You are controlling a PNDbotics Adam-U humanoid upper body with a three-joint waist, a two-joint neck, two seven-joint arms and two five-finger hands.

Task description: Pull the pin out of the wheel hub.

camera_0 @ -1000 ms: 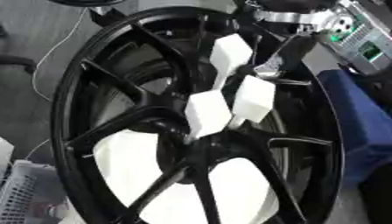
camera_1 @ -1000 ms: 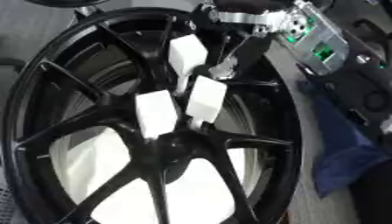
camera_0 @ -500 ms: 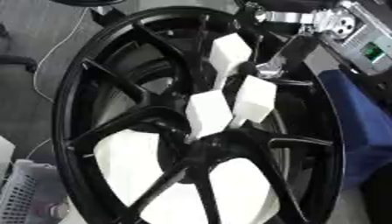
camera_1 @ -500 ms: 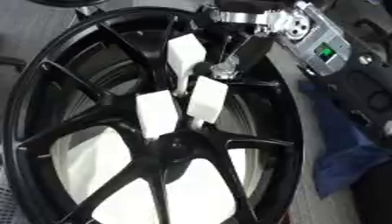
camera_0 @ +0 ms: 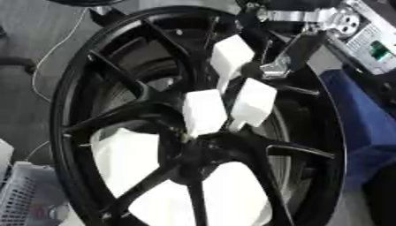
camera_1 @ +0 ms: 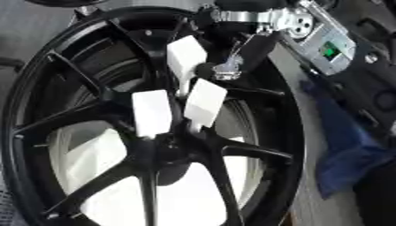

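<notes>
Left eye view: my right hand (camera_0: 290, 55) reaches over the black wheel at upper right; I cannot tell its grasp.

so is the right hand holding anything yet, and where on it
Cannot tell: the right hand reaches in at the wheel near the top white block, fingers unclear.

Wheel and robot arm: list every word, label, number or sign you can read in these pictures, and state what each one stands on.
No text can be read.
White tags on the black wheel: blank as far as shows.
Grey panel on the robot's right arm: a small green patch, any marks too blurred to read.
Right hand: no markings visible.
</notes>
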